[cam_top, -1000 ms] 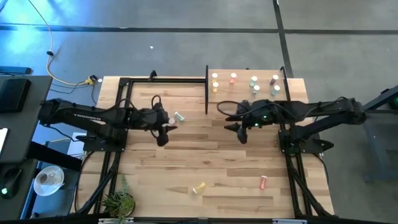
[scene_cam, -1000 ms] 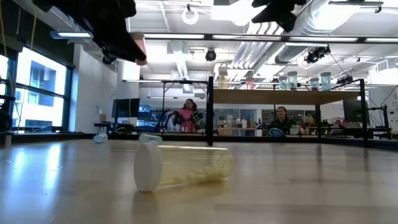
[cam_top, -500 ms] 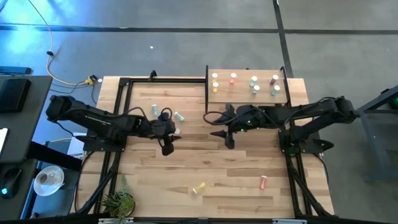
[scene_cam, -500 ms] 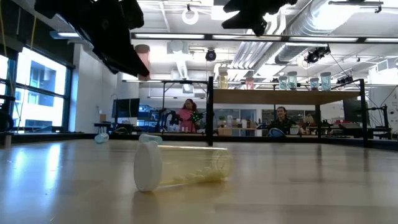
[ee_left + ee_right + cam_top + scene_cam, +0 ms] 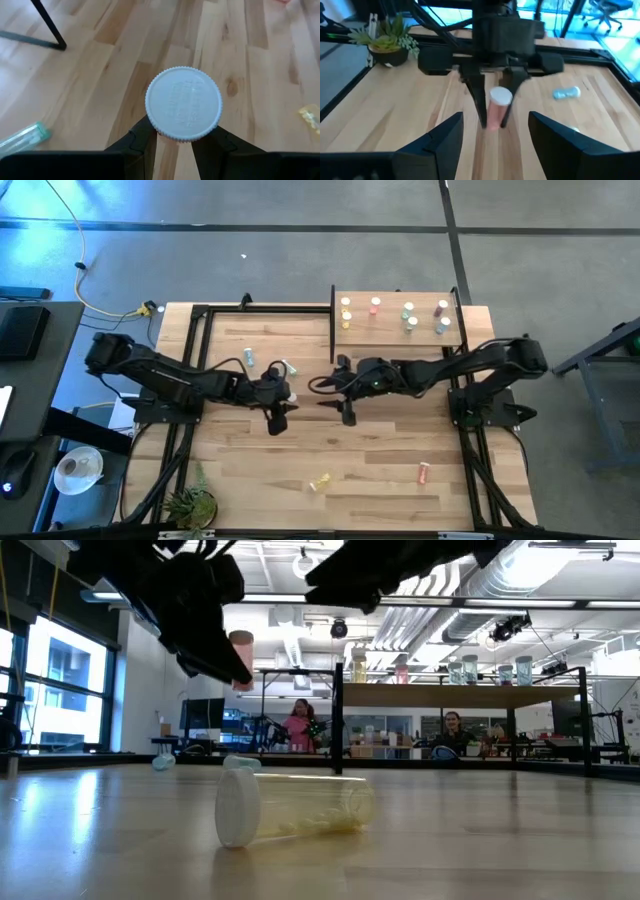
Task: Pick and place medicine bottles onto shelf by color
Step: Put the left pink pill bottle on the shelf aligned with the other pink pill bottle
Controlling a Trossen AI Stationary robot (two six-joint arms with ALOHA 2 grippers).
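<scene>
Currently our left gripper [image 5: 492, 107] is clamped on a pink bottle [image 5: 241, 648], held upright above mid-table. Facing it, our right gripper [image 5: 347, 410] stands wide and empty. We judge a handover is underway; next, right fingers must enclose the bottle, bound for the shelf [image 5: 392, 330].

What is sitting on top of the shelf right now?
The shelf carries seven upright white-capped medicine bottles: two yellow at one end, a pink-red one, then teal-green and purplish ones. Nothing covers the panel; their contents cannot be made out.
</scene>
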